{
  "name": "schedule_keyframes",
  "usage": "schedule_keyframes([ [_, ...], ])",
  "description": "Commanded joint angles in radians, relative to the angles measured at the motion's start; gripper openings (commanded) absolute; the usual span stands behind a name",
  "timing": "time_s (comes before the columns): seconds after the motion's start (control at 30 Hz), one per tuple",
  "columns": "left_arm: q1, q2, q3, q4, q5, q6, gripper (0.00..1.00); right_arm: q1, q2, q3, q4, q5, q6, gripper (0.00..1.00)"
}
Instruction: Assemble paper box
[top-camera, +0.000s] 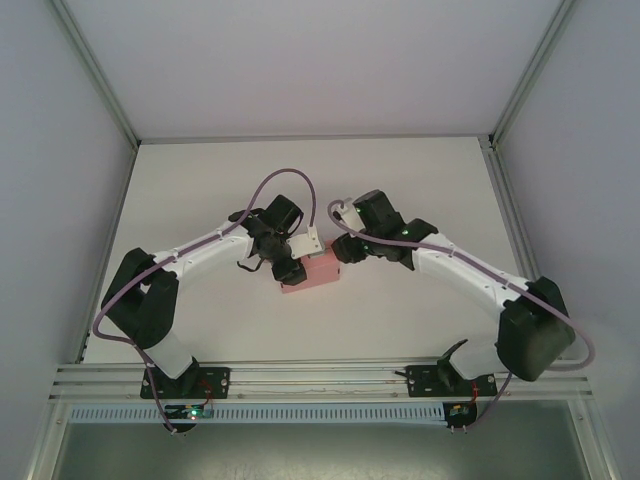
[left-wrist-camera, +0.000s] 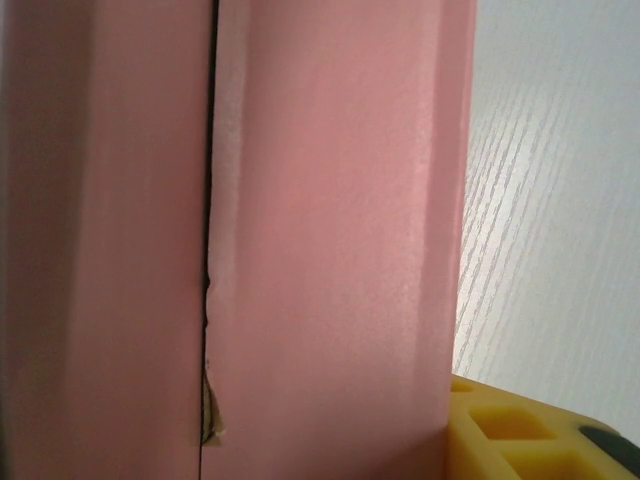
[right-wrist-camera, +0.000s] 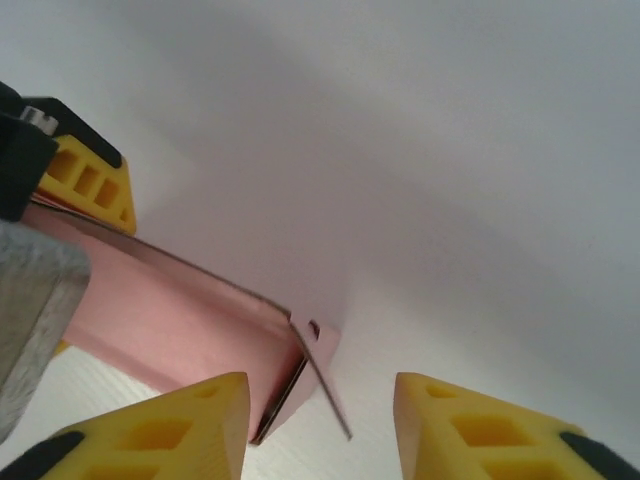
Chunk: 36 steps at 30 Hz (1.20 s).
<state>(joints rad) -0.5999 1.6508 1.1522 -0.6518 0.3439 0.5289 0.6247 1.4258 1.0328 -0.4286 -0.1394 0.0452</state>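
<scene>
- The paper box (left-wrist-camera: 330, 240) is pressing right up against the left wrist lens, a dark seam running down its pink card wall.
- It is sitting over the middle of the tabletop (top-camera: 420, 180), between the two arms.
- The left claw (top-camera: 288, 262) is standing part open around the box at one end.
- The right claw (right-wrist-camera: 320, 385) is closing, its fingers flanking a loose corner flap without touching it.
- The card is looking light, thin and easily creased, so pinching along folded edges seems safer than squeezing flat panels.
- The left fingertips' contact is lying hidden behind card, and whether the box is resting or lifted I cannot tell.
</scene>
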Motion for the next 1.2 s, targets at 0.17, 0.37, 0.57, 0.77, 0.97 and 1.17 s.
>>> schedule_keyframes([
  [0.17, 0.009, 0.062, 0.001, -0.059, 0.029, -0.015, 0.49, 0.030, 0.055, 0.058, -0.052, -0.065, 0.038, 0.21],
  [0.37, 0.010, 0.072, 0.021, -0.044, 0.027, -0.024, 0.49, 0.057, 0.099, 0.110, -0.092, -0.105, 0.158, 0.00],
  [0.57, 0.009, 0.071, 0.020, -0.039, 0.020, -0.033, 0.49, 0.087, 0.092, 0.102, -0.081, -0.088, 0.248, 0.00],
  [0.77, 0.010, 0.069, 0.015, -0.018, 0.010, -0.058, 0.50, 0.092, 0.051, -0.074, 0.099, -0.040, 0.348, 0.00],
  [0.97, 0.010, 0.072, 0.043, -0.035, -0.003, -0.079, 0.54, 0.120, -0.028, -0.243, 0.275, 0.106, 0.256, 0.00],
  [1.17, 0.009, 0.029, 0.095, -0.065, 0.023, -0.126, 0.86, 0.164, -0.074, -0.248, 0.286, 0.251, 0.246, 0.00],
])
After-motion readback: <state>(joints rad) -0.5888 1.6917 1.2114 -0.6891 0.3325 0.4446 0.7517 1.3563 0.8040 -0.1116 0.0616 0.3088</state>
